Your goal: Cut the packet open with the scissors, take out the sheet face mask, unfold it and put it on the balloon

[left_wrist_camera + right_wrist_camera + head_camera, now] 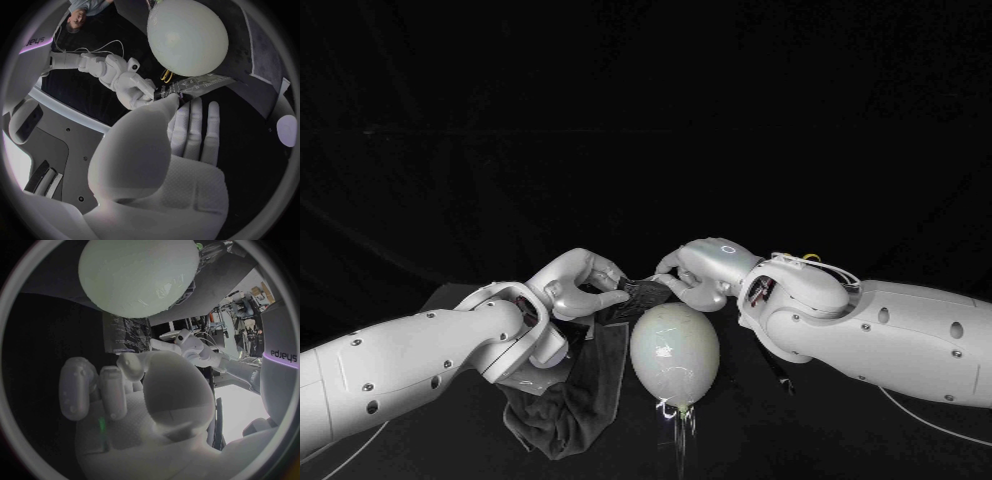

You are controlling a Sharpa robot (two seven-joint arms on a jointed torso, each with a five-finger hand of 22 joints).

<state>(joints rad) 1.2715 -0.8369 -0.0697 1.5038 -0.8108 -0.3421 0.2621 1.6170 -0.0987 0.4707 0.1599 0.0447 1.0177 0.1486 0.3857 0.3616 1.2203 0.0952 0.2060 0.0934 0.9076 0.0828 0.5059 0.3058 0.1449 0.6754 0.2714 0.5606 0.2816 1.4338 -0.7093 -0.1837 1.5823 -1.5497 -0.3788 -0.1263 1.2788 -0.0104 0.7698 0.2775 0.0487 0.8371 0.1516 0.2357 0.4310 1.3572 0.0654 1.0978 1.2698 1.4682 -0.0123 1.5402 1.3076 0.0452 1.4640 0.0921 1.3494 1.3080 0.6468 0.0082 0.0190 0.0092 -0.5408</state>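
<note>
left hand point(574, 290), right hand point(697, 270) both pinching packet point(640, 292) just above balloon point(675, 350), toward desk's point(790, 440) far edge; uneven pull could slip packet, knock balloon.

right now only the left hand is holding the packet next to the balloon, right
Not only the left. The left hand and the right hand both hold the packet next to the balloon, as the left wrist view shows.
</note>
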